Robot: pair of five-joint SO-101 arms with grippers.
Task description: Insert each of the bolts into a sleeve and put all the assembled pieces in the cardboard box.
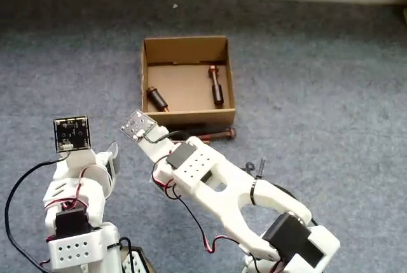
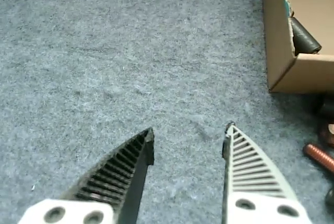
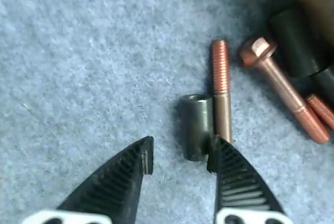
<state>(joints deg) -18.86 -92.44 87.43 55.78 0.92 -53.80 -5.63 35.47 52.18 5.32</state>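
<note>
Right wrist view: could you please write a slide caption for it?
Right gripper, jaws open, at a dark sleeve lying beside a copper bolt on grey carpet.

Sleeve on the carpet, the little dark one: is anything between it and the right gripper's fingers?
Nothing visible lies between the right gripper and the short dark metal sleeve; its open fingers sit just short of it. A copper threaded bolt lies right alongside the sleeve, so one finger might catch that too.
</note>
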